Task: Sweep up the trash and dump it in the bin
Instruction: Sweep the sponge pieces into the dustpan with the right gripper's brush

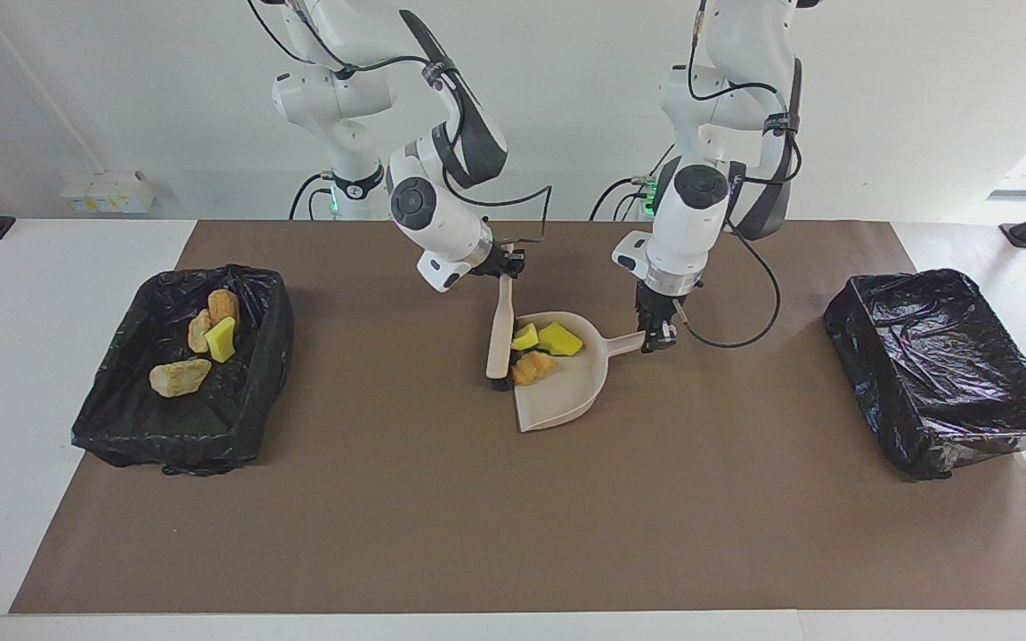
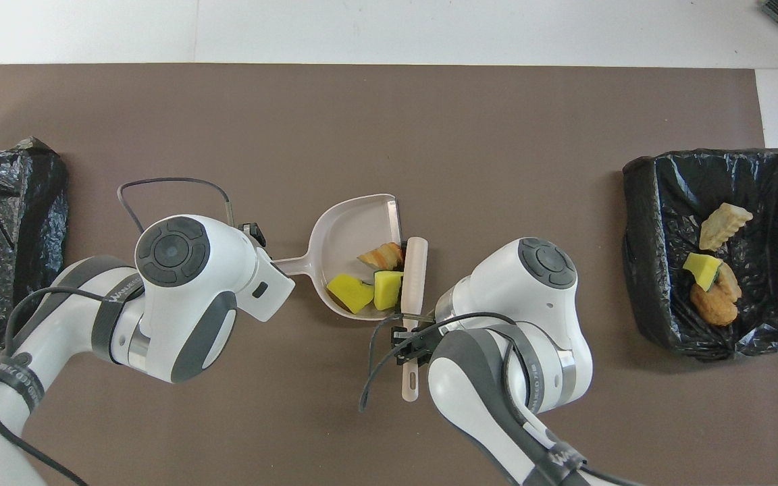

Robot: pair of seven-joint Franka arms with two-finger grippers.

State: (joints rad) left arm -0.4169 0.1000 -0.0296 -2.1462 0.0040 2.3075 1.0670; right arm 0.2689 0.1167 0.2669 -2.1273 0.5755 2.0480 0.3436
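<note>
On the brown mat (image 1: 442,516), each clenched tool grips: right tool (image 1: 506,264) brush (image 1: 501,331), left tool (image 1: 655,334) dustpan (image 1: 566,392).

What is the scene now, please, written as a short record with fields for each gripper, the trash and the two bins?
left gripper: shut on the handle of the beige plastic dustpan
right gripper: shut on the handle of the beige brush
brush: head at the dustpan's open edge
trash in dustpan: two yellow foam wedges, one orange-tan striped lump
black-lined bin at the right arm's end: four trash bits
black-lined bin at the left arm's end: no trash visible
</note>
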